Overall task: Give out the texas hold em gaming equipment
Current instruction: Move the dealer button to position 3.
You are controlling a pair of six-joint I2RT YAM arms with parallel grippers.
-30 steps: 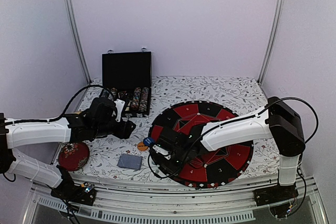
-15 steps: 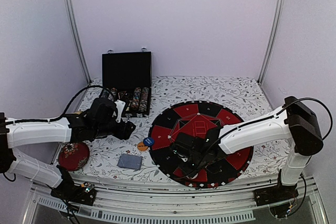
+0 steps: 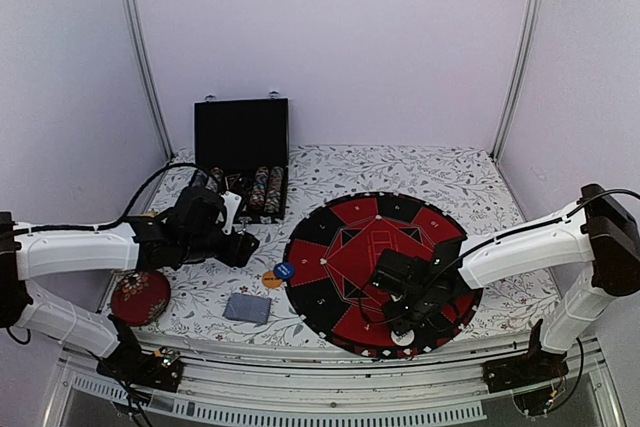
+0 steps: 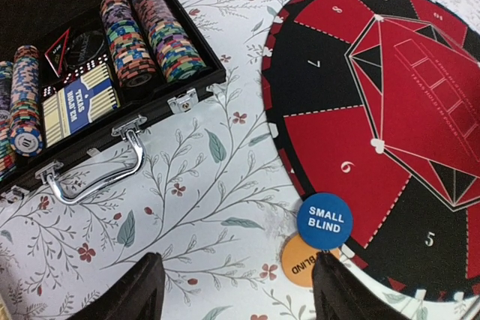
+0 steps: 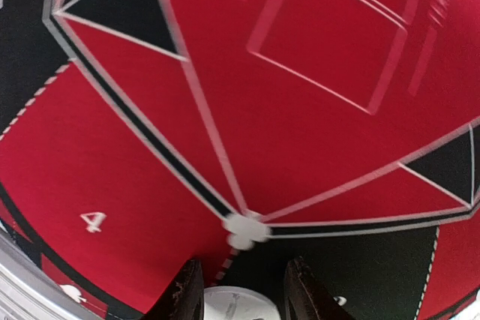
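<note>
My right end effector [image 5: 241, 284] pinches the white button [image 5: 232, 305]. The blue SMALL BLIND button [image 4: 325, 220] overlaps the orange button [image 4: 297, 264] at the mat's [image 4: 420, 110] rim. Grey cards [image 3: 247, 308] lie stacked on the bench [image 3: 440, 172]; striped chips [image 4: 154, 31] fill the case [image 4: 176, 99].

A robot lab: bare walls [image 3: 330, 47] and metal poles [image 3: 141, 57] around the flowered table [image 3: 420, 167], robot arms [image 3: 80, 247] at its edge.
</note>
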